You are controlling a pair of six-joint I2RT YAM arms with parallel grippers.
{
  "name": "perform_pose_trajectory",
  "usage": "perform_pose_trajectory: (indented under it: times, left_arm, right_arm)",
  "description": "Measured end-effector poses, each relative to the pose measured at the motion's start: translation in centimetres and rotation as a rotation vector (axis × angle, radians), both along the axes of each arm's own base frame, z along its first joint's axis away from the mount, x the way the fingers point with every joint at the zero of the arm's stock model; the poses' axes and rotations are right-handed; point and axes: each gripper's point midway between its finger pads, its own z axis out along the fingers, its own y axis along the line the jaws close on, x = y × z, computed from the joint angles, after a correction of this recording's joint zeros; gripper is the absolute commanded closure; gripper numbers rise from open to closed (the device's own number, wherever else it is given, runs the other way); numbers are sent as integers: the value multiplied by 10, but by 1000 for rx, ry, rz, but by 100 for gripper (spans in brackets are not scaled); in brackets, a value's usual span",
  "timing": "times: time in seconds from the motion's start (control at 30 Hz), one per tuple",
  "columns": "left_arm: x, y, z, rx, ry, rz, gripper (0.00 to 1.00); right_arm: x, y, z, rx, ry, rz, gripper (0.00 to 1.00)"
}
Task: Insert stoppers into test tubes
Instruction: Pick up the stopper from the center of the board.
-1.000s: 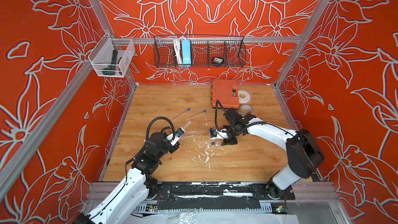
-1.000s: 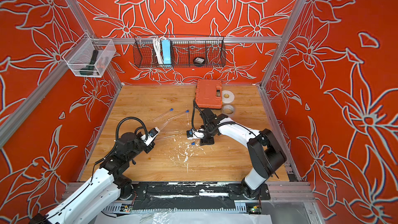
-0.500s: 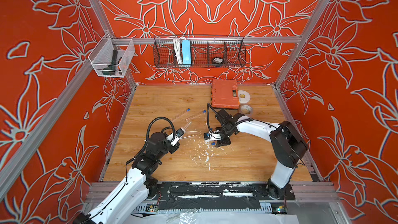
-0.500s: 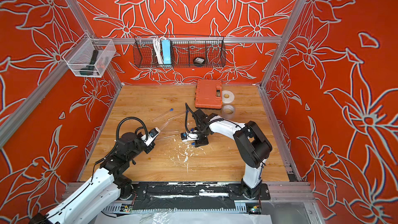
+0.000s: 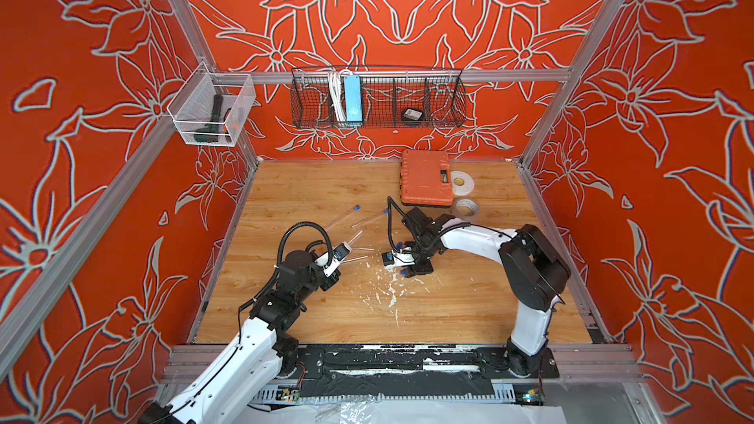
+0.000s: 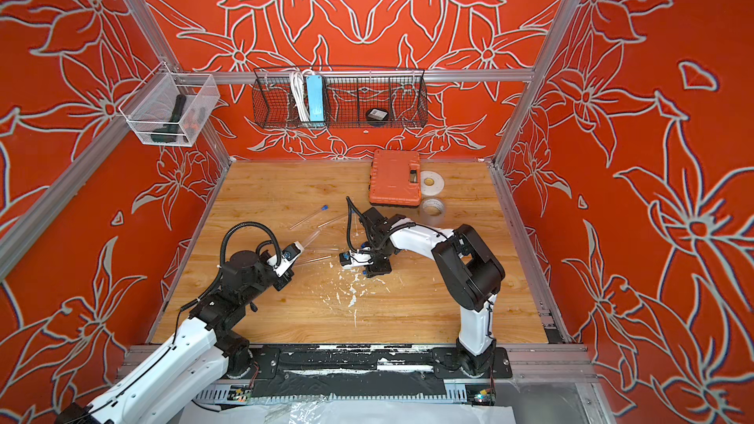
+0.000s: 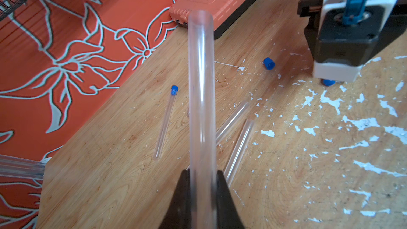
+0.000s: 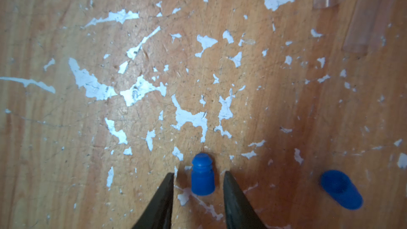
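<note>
Shifted leftward since a second ago, the right end effector (image 8: pixel 198 174) is now being positioned astride a blue stopper (image 8: pixel 202 178) near the middle of the counter (image 5: pixel 469 303). Its jaws are being drawn narrower than they were, though a gap is being left on either side and nothing is being gripped yet. No change is being shown by the left end effector (image 7: pixel 201 172), which is being kept clamped low on a clear test tube (image 7: pixel 200 84), with the open mouth being aimed toward the far right. A second stopper (image 8: pixel 340 191) is lying on its side near the first. Two open tubes (image 7: pixel 233 120) are lying on the counter beneath the held one, while a stoppered tube (image 7: pixel 167 117) is resting to their left. The stopper is being judged tiny, light and probably rubbery, so apt to roll or squirt out. It is best taken across its wider body, with the ribbed nose being left free for the tube mouth. The tube is being judged stiff, smooth and brittle, so only a light squeeze is being advised.
</note>
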Motion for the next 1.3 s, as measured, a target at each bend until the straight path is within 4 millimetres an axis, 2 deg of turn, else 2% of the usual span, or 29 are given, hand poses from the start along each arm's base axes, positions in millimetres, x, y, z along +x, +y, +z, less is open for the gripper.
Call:
perform_pose_trajectory:
  times: [0.8,1.03,1.17,1.3]
  left_arm:
    - [0,1,-1,8,-2,-2,100]
    - [-3,-3,-1,30,-11,-47,100]
    - [-8,-8,-5,85,-20,-117,100]
    - [-16,-14,-13,156,-25,-209,100]
  right_arm:
    - [3,-1,-5,-32,-11,0,82]
    - [1,0,-4,-29,-1,-2,90]
    - [-7,-3,11,-20,23,-25,92]
    - [-18,-6,50,39,41,-113,92]
